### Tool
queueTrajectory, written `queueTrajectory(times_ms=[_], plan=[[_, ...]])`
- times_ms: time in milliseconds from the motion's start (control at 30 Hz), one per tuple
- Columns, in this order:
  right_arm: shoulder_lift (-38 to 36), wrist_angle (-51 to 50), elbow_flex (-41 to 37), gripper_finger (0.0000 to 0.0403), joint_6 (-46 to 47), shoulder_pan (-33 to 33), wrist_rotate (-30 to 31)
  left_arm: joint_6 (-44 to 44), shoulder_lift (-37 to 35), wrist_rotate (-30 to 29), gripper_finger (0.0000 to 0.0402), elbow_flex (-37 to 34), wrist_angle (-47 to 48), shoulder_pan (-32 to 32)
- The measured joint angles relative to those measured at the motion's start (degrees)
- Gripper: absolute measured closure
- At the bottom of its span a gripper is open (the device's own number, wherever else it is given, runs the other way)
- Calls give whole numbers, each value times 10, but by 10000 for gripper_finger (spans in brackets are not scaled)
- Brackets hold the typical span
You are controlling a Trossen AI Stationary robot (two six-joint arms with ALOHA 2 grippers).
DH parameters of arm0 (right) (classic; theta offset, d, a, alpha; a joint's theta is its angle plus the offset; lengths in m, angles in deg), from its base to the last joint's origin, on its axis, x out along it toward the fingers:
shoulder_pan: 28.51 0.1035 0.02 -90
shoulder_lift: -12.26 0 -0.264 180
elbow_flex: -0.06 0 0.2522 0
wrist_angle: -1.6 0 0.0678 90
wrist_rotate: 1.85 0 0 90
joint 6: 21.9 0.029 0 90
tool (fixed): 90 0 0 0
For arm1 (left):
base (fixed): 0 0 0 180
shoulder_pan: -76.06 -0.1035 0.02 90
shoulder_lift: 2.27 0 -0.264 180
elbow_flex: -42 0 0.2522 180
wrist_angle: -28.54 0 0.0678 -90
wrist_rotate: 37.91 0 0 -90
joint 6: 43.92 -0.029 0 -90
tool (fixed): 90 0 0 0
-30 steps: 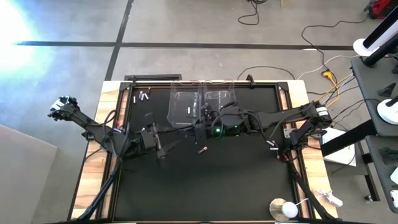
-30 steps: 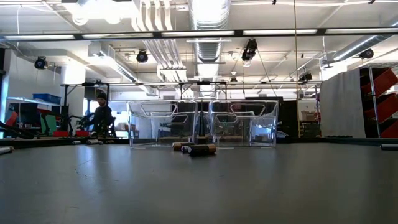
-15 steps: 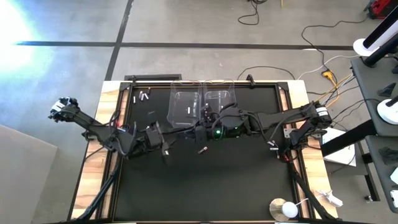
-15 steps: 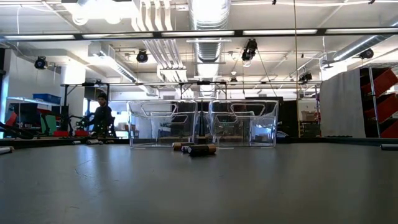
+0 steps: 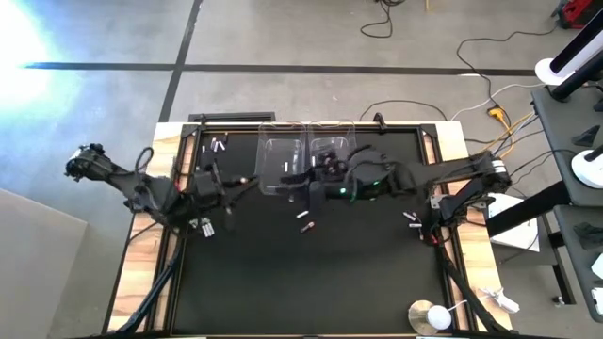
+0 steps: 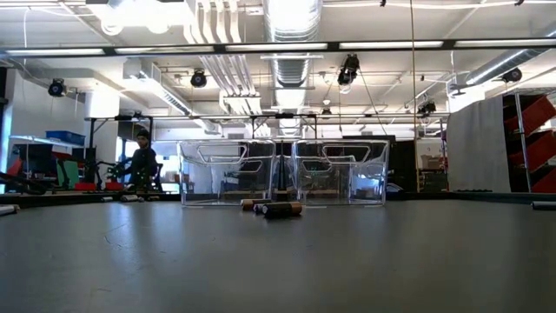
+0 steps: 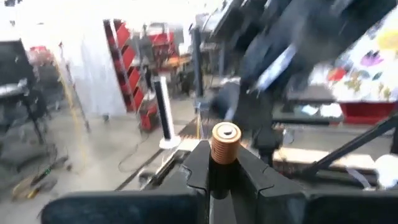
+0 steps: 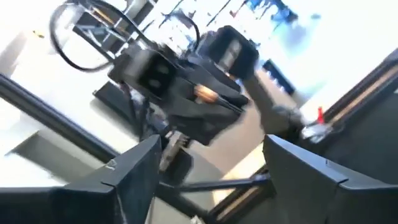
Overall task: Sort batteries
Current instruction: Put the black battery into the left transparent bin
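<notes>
On my left wrist feed, the left gripper [image 7: 224,163] has its two dark fingers [image 7: 196,167] clamped on a copper-coloured battery [image 7: 225,143], a short ribbed-looking cylinder standing end-up with a pale round cap facing the camera. From above, that arm sits over the left part of the table [image 5: 311,273], whose top is a matte black mat framed by pale wood.

The right gripper [image 8: 208,165] shows its broad, flat, dark fingers [image 8: 134,174] spread wide apart with nothing between them; beyond them I see the other arm's blocky dark housing, blurred. In the high view this arm reaches in from the right, its gripper [image 5: 314,195] just in front of the tubs.

Two clear plastic tubs [image 6: 228,171] stand side by side at the far middle of the table, rectangular, glossy and see-through, touching or nearly so. Just in front of them, at table height, a few loose batteries [image 6: 280,209] lie on their sides: small dark-brown cylinders with lighter ends, close together. From above I pick out more: a few pale ones [image 5: 218,146] near the far left corner, small pale pieces [image 5: 200,226] by the left edge, and a reddish-marked cluster [image 5: 413,219] by the right edge.

A person [image 6: 142,163] sits far back in the room on the low feed.
</notes>
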Motion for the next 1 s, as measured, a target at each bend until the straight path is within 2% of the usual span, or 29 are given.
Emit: queueTrajectory(times_ms=[100,200,367,500,633,767,867,1000], plan=[[-20,-51,2,117,-29,0,28,73,-20,71,388,0,84,-70],[-38,-111,2,118,-44,0,59,127,-20,191,388,0,147,-177],[-56,-194,2,129,-54,-1,94,151,31,391,388,0,195,-380],[-61,-235,2,130,-53,-5,98,137,105,499,388,-1,191,-490],[-74,-288,9,124,-39,-19,96,108,175,541,388,-1,191,-525],[-93,-380,37,115,-44,-52,88,82,238,545,388,-1,195,-537],[-111,-434,56,110,-80,-96,54,75,284,545,388,-1,195,-546],[-130,-440,58,109,-151,-171,-4,74,332,573,385,2,198,-551]])
